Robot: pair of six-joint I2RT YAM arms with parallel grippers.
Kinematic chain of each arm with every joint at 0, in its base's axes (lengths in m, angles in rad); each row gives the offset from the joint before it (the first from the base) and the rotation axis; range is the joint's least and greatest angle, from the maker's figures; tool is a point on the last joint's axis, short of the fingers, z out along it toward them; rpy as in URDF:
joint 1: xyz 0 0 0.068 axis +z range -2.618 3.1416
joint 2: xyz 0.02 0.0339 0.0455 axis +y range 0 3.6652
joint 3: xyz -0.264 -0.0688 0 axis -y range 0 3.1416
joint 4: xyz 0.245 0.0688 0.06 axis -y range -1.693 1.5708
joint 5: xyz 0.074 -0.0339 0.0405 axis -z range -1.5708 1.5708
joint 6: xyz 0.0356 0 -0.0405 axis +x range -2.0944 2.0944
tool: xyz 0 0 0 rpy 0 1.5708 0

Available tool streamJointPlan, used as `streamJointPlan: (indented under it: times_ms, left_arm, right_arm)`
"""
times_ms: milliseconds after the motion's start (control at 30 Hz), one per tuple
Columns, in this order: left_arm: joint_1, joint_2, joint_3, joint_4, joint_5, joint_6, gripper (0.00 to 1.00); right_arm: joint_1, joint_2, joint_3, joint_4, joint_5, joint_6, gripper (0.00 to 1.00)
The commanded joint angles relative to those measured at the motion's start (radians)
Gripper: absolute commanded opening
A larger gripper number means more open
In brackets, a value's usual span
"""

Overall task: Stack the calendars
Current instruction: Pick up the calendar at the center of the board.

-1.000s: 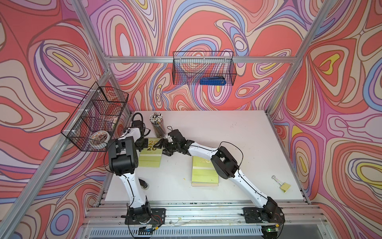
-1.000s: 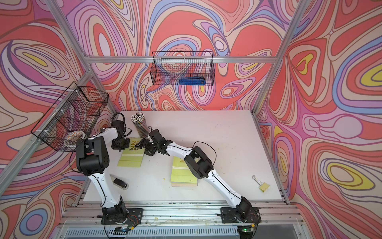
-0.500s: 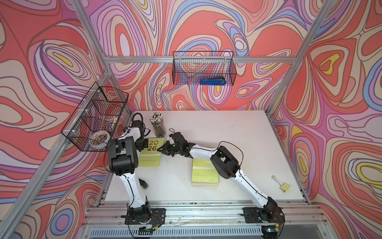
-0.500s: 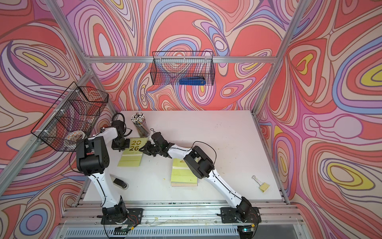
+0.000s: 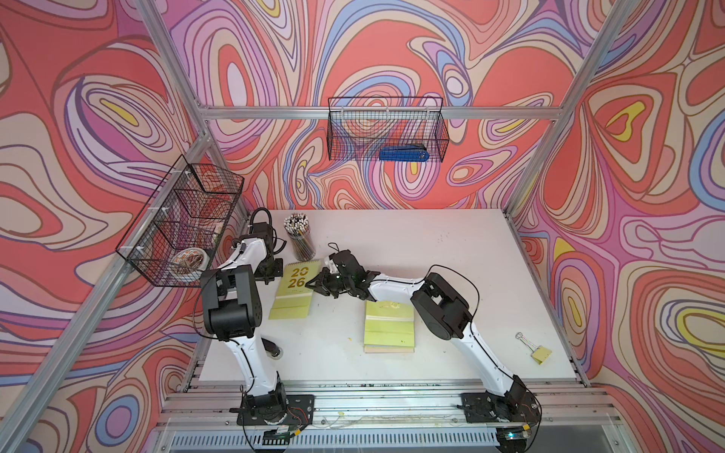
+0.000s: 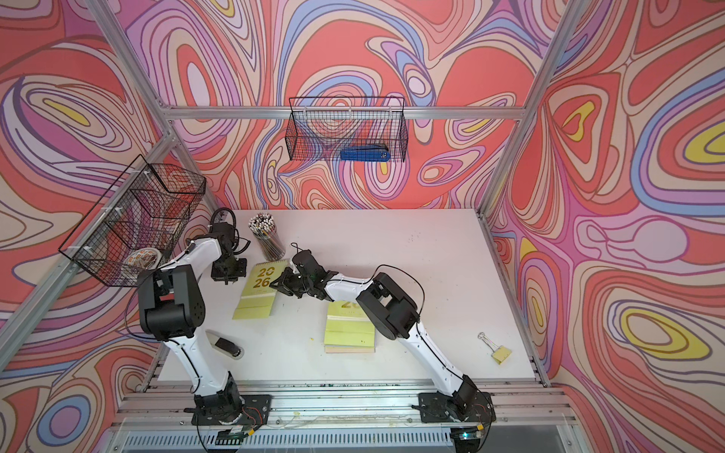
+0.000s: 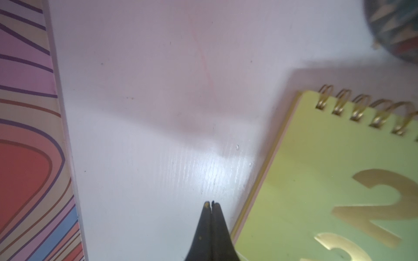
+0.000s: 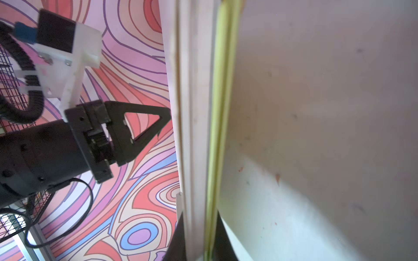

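The only writing I can read is the gold "20" over "26" on the cover of the yellow-green calendar (image 5: pixel 293 292), which lies toward the left of the white bench (image 5: pixel 431 243) with its gold spiral binding at the far edge. My left wrist view shows the same cover close up, with a large gold "2" beside the coils. In a top view, more gold digits peek out from under my right forearm on the top calendar of the stack (image 6: pixel 349 333). They are too covered for me to read.

My right hand (image 5: pixel 315 283) is clamped on the right edge of that yellow-green calendar. In my right wrist view the two dark fingers pinch the green cover and the pale sheets under it between them. I cannot tell whether that edge is raised off the bench.

My left hand (image 7: pixel 211 203) has its fingers pressed together and holds nothing. Its tips sit just beside the calendar's left edge, over bare bench, and I cannot tell whether they touch the surface.

The stack lies near the middle of the bench, well apart from the gripped calendar. It has a yellow-green cover on top and a peach edge showing at the bottom.
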Motion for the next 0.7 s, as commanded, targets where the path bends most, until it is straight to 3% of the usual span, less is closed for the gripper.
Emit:
streamJointPlan:
  times_ms: [0, 433, 667]
  left_arm:
    - [-0.022, -0.059, -0.001, -0.053, 0.002, -0.026, 0.0]
    - [-0.154, -0.208, -0.079, -0.086, -0.078, -0.102, 0.0]
    - [-0.24, -0.313, -0.146, -0.112, -0.122, -0.16, 0.0]
  right_arm:
    - [0.0, -0.096, -0.063, 0.04, 0.024, -0.035, 0.0]
    - [-0.044, -0.288, -0.259, 0.05, 0.003, -0.076, 0.0]
    - [-0.063, -0.409, -0.312, -0.039, -0.007, -0.16, 0.0]
